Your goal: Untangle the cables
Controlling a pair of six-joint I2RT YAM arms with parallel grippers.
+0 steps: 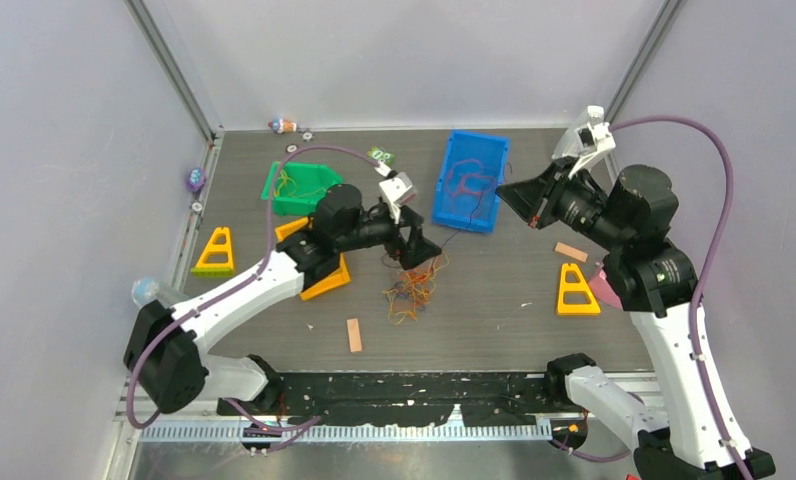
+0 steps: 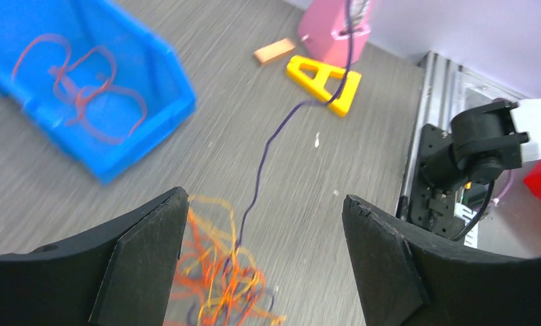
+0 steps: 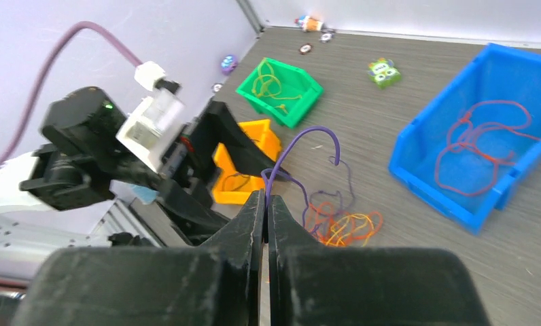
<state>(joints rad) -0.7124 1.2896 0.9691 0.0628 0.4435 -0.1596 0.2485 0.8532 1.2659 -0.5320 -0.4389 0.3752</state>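
The right gripper [image 3: 266,198] pinches one purple cable [image 2: 261,170] and holds it high beside the blue bin [image 1: 444,195], likely to draw it clear of the tangle [image 1: 411,288] lying near that bin's front corner (the left gripper [image 2: 264,204] hangs over it, spread wide, empty).

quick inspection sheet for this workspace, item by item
surface: grey wood-grain table, no spills seen
job's things: orange-and-purple wire tangle at centre; red wire in blue bin; yellow-green wires in green bin; purple wire leading out of the tangle
clutter: yellow triangular blocks, tan blocks, small toys at far edge
grippers: left gripper open above the tangle; right gripper shut on the purple wire
cables: purple arm hoses arch over both arms
surroundings: pale walls, metal frame posts
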